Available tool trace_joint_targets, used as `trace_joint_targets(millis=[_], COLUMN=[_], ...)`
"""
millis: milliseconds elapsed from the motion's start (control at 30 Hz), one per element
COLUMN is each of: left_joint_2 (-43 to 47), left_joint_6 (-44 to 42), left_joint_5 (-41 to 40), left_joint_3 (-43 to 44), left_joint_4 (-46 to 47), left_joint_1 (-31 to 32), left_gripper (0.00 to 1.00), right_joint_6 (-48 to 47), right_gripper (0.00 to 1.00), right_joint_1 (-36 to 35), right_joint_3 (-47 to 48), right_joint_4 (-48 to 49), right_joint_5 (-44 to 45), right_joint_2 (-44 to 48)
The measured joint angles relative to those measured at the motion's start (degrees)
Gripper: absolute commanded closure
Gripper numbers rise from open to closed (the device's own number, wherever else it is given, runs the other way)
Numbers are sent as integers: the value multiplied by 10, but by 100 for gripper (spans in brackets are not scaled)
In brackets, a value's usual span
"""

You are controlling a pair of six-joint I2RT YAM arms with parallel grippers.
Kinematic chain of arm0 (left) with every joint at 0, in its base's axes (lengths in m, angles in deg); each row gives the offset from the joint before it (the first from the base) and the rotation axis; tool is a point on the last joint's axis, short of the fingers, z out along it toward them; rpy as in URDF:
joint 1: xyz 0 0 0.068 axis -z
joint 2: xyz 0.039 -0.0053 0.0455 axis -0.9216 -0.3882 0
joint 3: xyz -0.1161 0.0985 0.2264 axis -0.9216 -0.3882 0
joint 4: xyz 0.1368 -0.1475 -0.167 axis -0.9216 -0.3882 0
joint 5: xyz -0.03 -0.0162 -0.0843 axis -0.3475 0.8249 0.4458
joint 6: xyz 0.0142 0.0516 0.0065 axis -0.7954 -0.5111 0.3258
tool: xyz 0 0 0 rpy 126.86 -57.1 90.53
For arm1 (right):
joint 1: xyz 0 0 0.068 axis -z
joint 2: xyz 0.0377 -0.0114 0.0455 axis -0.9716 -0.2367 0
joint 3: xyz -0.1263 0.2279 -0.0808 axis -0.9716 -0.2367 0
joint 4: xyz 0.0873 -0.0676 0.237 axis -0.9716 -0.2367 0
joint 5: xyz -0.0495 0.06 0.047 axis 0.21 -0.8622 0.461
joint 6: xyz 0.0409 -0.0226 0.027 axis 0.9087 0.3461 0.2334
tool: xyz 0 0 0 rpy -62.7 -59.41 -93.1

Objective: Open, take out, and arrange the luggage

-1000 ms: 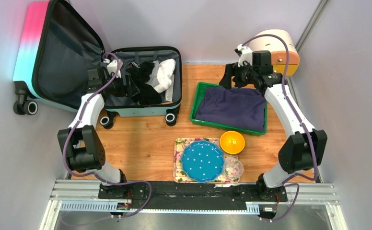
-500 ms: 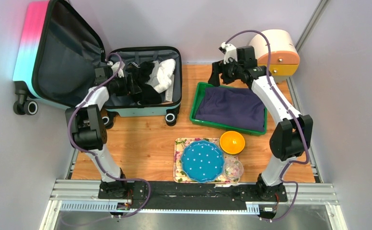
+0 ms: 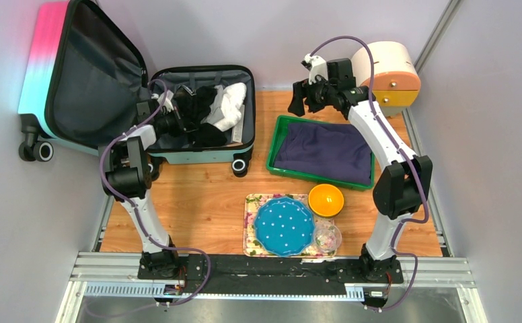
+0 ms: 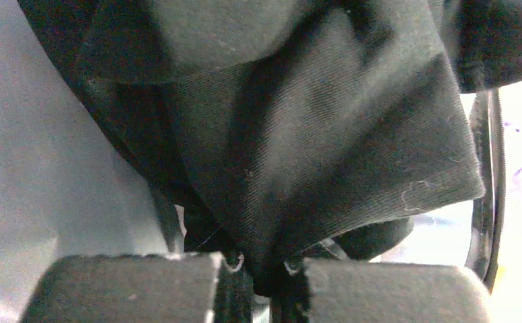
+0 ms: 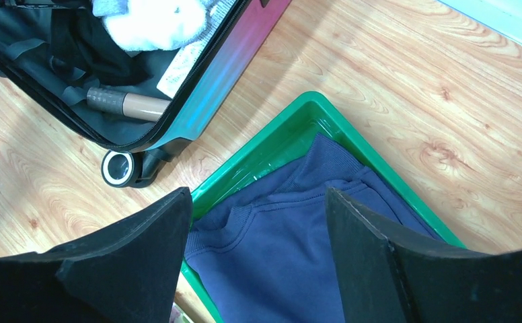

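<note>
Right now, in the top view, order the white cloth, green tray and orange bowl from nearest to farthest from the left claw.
1. white cloth, in the luggage beside the left claw, which grips black cloth
2. green tray, right of the luggage
3. orange bowl, toward the near edge, right

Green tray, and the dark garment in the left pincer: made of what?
The green tray looks like moulded plastic with a glossy finish: light glints off its smooth inner wall. The dark garment is a matte woven fabric, possibly a cotton-like twill: a fine diagonal weave, soft folds and stray lint show. The fibre itself cannot be told.
</note>
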Motion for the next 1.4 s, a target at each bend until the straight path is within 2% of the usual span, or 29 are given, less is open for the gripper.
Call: trace_joint_targets(millis=[100,233,433,767,967,1133,1400], left_joint_2=[21,76,146,148,137,120,17], left_joint_6=[20,27,11,-3,-3,7,26], left_joint_5=[12,6,-38,-35,1,25,75], left_joint_3=[-22,-14,58,180,258,275,295], left_joint_4=[24,7,-48,-108,-106,-77,-20], left_joint_1=[-2,-3,-2,26,102,197,350], left_gripper=[100,100,100,100,100,100,100], right_joint_6=[0,0,0,0,0,7,18], right_gripper=[26,26,27,27,26,27,29], right_joint_1=[0,1,1,1,7,36,184], right_joint_3=[0,0,0,0,-10,-29,-95], right_joint_4=[-1,0,1,4,7,5,-17], right_joint_5=[-1,-8,-19,-35,-52,-63,-91], right_joint_2=[0,0,0,0,5,18,72])
